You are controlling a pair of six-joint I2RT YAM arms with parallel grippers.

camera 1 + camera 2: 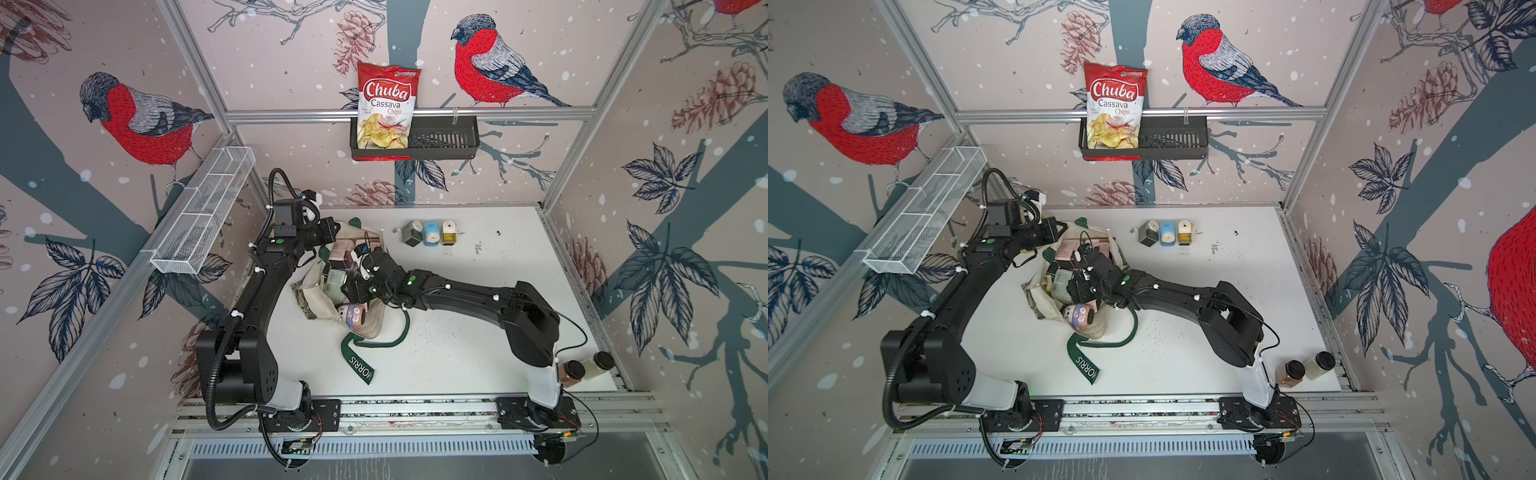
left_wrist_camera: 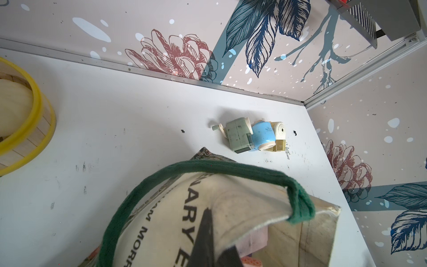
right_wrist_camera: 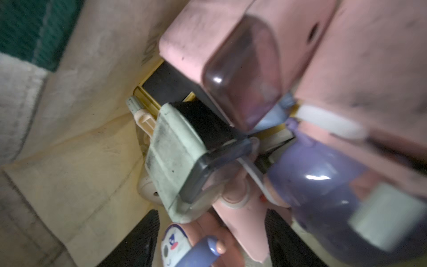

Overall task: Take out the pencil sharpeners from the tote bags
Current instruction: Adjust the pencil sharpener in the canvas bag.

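Observation:
The cream tote bag lies open left of the table's middle, with its green "MORRIS" strap trailing forward. Several pastel pencil sharpeners fill it: pink, pale green, lilac. My left gripper is shut on the bag's canvas rim, holding it up. My right gripper reaches inside the bag, jaws open towards a pale green sharpener. Three more sharpeners stand on the table behind the bag: green, blue, yellow.
A chips bag sits in a black basket on the back wall. A white wire basket hangs on the left wall. Two dark-lidded jars stand at the front right. A yellow-rimmed wooden tub shows in the left wrist view.

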